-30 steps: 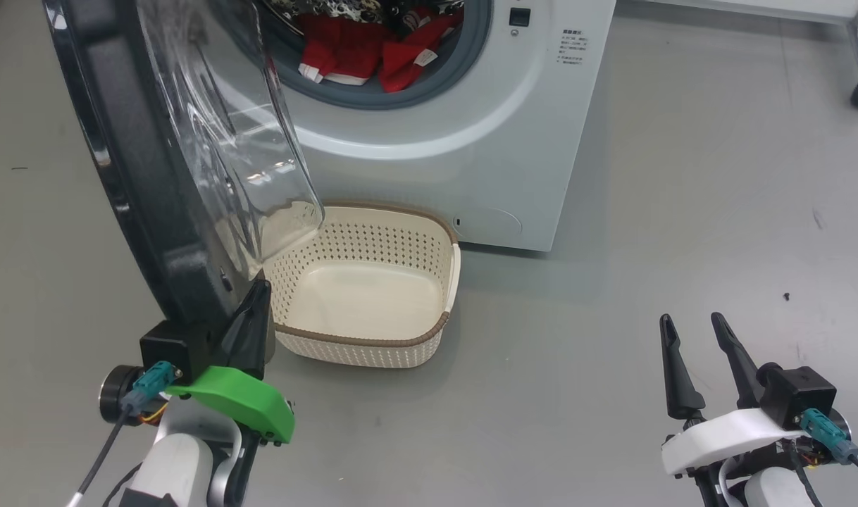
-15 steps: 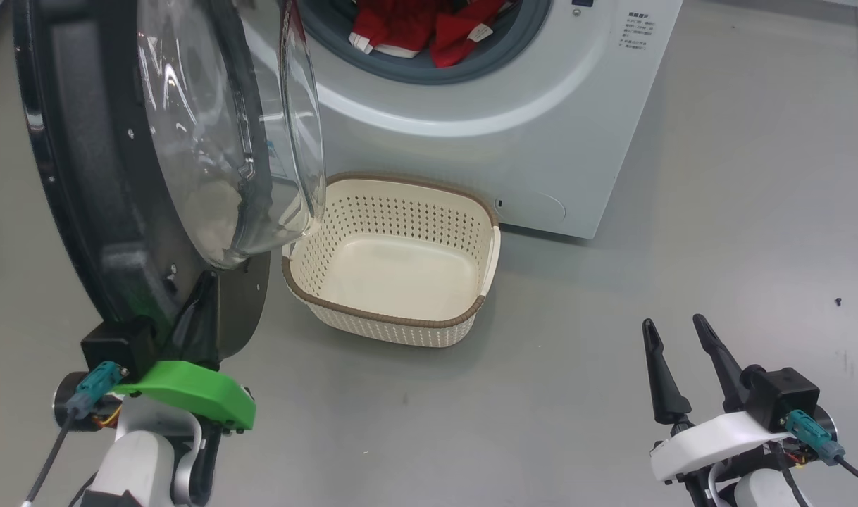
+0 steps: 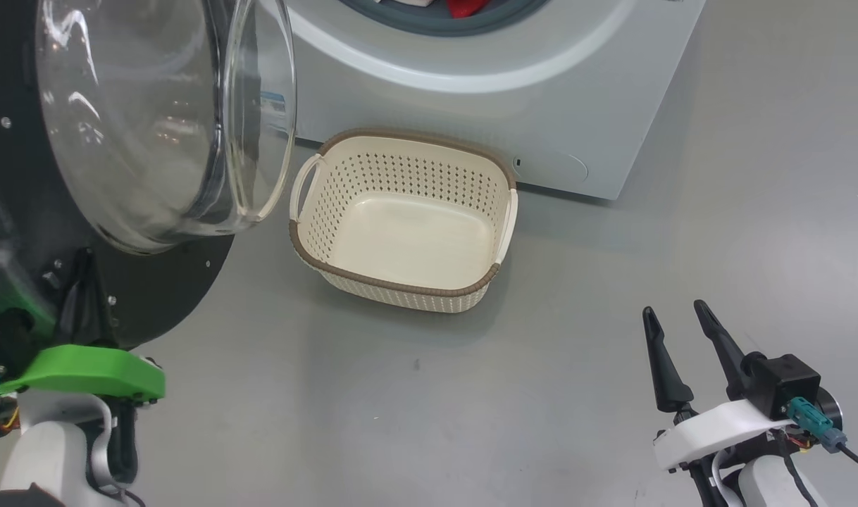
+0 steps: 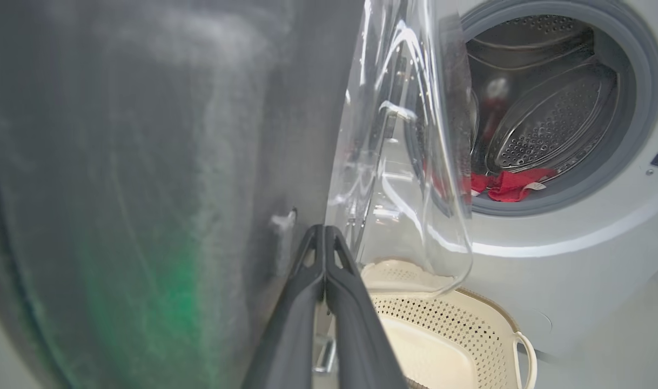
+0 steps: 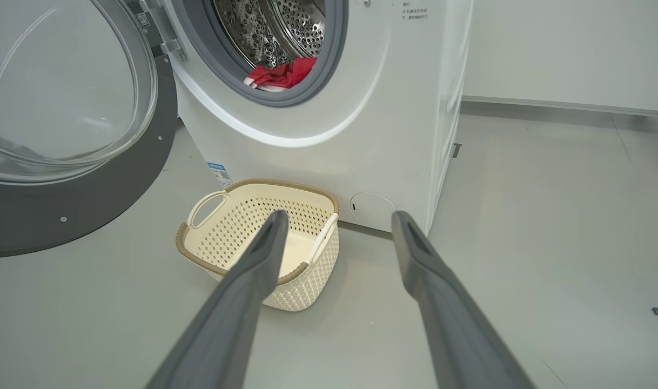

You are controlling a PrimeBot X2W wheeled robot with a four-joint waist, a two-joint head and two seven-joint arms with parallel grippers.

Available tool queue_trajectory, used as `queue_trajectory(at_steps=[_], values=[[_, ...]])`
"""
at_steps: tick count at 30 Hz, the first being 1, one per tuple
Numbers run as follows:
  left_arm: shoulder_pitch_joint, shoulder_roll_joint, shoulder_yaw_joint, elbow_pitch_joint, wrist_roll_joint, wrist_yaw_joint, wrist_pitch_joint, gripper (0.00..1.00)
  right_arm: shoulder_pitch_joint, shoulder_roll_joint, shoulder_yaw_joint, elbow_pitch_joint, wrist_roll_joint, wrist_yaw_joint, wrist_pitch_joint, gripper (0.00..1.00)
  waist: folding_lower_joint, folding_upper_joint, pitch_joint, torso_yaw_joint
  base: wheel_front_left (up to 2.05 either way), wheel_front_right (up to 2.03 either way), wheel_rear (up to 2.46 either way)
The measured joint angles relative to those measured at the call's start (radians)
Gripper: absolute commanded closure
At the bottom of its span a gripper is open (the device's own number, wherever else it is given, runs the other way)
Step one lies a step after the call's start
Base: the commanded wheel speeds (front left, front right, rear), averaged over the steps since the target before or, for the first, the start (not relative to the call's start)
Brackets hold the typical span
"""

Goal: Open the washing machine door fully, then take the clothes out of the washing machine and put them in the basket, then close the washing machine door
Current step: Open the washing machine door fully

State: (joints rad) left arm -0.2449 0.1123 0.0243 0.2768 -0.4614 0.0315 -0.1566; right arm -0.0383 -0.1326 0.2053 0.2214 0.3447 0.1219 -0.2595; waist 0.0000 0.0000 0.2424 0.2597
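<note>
On the floor (image 3: 415,394) just before the washer (image 3: 542,105) stands the basket (image 3: 401,287), its back rim close under the washer's front. To its left the door (image 3: 154,141) hangs wide open, its glass bowl bulging toward the basket. My left gripper (image 4: 324,233) has its jaws pressed shut on nothing, the tips lying at the door's dark inner face just below the glass; whether they touch it I cannot tell. My right gripper (image 3: 673,308) hovers low over the floor's right side, well apart from the basket, jaws spread wide and holding nothing. Red clothes (image 5: 280,75) lie at the drum's lower lip, inside the washer.
</note>
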Motion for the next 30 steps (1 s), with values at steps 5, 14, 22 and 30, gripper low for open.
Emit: queue_trajectory(at_steps=[5, 14, 22, 30], values=[[-0.011, 0.014, 0.053, 0.001, -0.026, 0.008, -0.012, 1.0, -0.015, -0.009, -0.001, -0.005, 0.0, 0.0, 0.0, 0.0, 0.0, 0.0, 0.032, 0.0, 0.0, 0.0, 0.0], [-0.048, 0.05, 0.145, 0.009, -0.078, 0.017, -0.022, 1.0, -0.04, -0.037, 0.005, -0.017, -0.002, 0.0, 0.009, 0.0, 0.0, 0.0, 0.093, -0.005, 0.0, 0.0, 0.0], [-0.078, 0.087, 0.19, 0.033, -0.106, 0.017, -0.031, 1.0, -0.058, -0.066, -0.002, -0.03, -0.003, 0.0, 0.018, 0.0, 0.0, 0.0, 0.147, -0.008, 0.0, 0.0, 0.0], [-0.115, 0.114, 0.236, 0.076, -0.14, 0.016, -0.035, 1.0, -0.072, -0.088, -0.01, -0.045, -0.003, 0.0, 0.024, 0.0, 0.0, 0.0, 0.191, -0.004, 0.0, 0.0, 0.0]])
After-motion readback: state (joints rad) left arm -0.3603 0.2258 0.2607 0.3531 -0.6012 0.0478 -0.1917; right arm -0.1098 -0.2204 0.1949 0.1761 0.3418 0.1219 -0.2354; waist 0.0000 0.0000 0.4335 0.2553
